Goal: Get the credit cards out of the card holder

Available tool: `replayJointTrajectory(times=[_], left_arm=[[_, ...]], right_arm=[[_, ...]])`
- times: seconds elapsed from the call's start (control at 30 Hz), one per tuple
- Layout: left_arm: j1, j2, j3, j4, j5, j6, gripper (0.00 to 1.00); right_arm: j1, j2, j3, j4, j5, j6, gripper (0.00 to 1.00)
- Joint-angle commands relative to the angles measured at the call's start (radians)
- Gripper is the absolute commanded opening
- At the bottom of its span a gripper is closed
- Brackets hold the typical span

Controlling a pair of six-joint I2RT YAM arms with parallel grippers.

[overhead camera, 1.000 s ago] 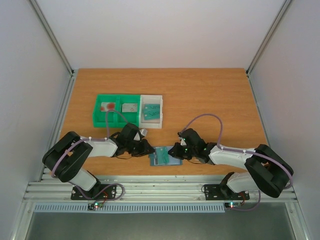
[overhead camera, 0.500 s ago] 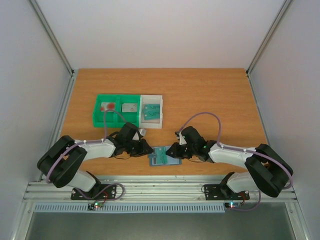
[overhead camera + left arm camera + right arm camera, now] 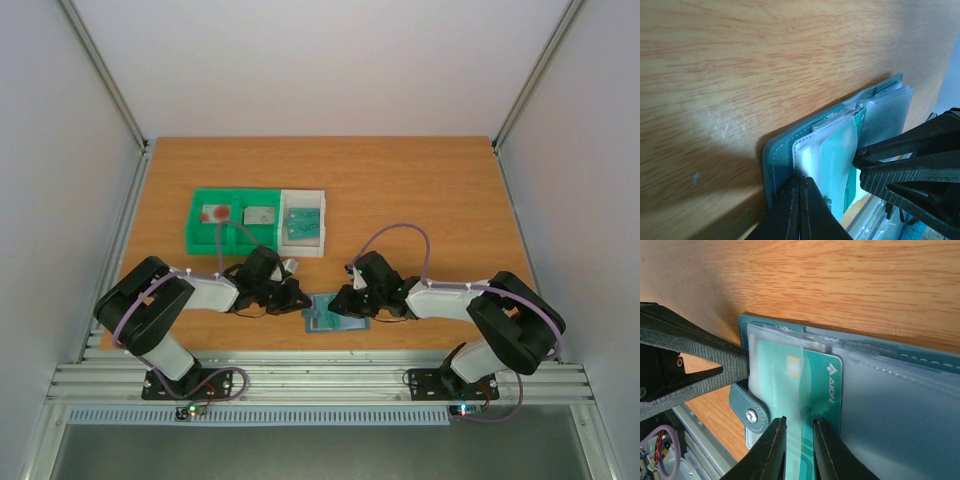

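Observation:
The card holder lies open near the table's front edge, a teal-blue cover with clear sleeves. A teal credit card sticks partly out of a sleeve; the same card shows in the left wrist view. My left gripper is shut, its tips resting on the holder's left edge. My right gripper has its jaws a little apart over the teal card, with the card showing in the gap. It comes at the holder from the right.
A green tray at the back left holds a pale card with a red mark and a grey card. A white tray beside it holds a teal card. A metal rail runs just in front of the holder.
The left jaws have shut on the holder's edge. The right jaws have parted slightly, and the right gripper has crept left over the holder.

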Motion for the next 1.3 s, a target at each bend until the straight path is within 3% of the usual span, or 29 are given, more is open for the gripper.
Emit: replayJointTrajectory(times=[0.0, 0.2, 0.4, 0.53, 0.87, 0.97, 1.13, 1.27], left_arm=[[-0.003, 0.068, -0.015, -0.051, -0.071, 0.026, 0.0], [-0.002, 0.034, 0.009, -0.136, -0.098, 0.044, 0.01], [-0.015, -0.084, 0.062, -0.183, -0.079, 0.01, 0.17], [-0.03, -0.104, 0.091, -0.172, -0.071, -0.003, 0.2], [-0.034, 0.048, 0.038, -0.051, -0.063, -0.01, 0.01], [-0.034, 0.071, 0.019, -0.036, -0.073, -0.011, 0.01], [-0.033, 0.083, 0.012, -0.042, -0.085, -0.008, 0.0], [-0.033, 0.081, 0.019, -0.064, -0.094, -0.001, 0.01]], right_arm=[[-0.005, 0.017, -0.005, -0.034, 0.049, -0.01, 0.19], [-0.005, -0.076, 0.012, -0.141, 0.084, -0.025, 0.2], [-0.005, -0.057, 0.013, -0.135, 0.077, -0.019, 0.2], [-0.005, -0.019, 0.006, -0.105, 0.074, -0.01, 0.2], [-0.006, 0.018, -0.032, -0.027, 0.068, 0.019, 0.19], [-0.005, 0.017, -0.044, 0.003, 0.062, 0.027, 0.16], [-0.008, -0.019, -0.051, -0.002, 0.076, 0.033, 0.02], [-0.021, -0.113, -0.046, -0.109, 0.111, 0.008, 0.01]])
